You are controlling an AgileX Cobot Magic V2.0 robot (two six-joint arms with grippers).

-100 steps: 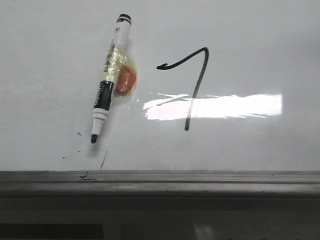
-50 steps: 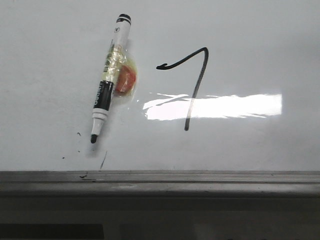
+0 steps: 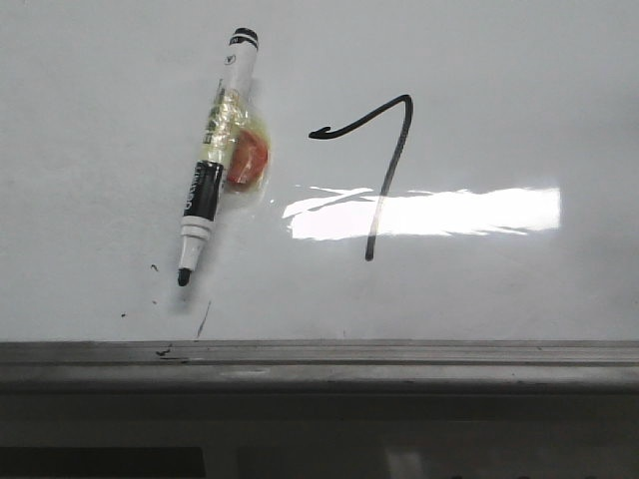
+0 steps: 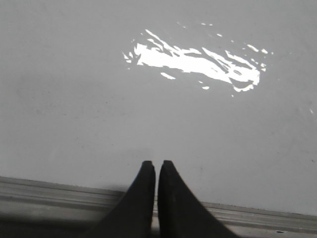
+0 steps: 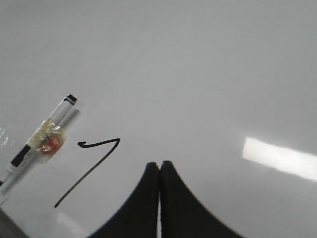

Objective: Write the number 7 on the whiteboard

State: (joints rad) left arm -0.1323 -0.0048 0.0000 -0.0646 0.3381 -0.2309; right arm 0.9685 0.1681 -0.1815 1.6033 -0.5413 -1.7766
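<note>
Number 7 (image 3: pixel 379 170) drawn on whiteboard (image 3: pixel 499 80), near its middle. Uncapped black marker (image 3: pixel 212 160) lies flat just left of it, apart. Left gripper (image 4: pixel 156 166) and right gripper (image 5: pixel 159 166): fingers pressed together, holding nothing, above board.

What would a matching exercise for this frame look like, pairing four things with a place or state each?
Things:
1. number 7
2. marker
3. grey ledge
4. right gripper

Places or states:
A. lying uncapped on the whiteboard, left of the drawn stroke in the front view
B. fingers shut, holding nothing
C. running along the board's near edge
D. drawn in black, its stem crossing a bright reflection

Pairs: 1-D, 2-A, 3-C, 4-B
</note>
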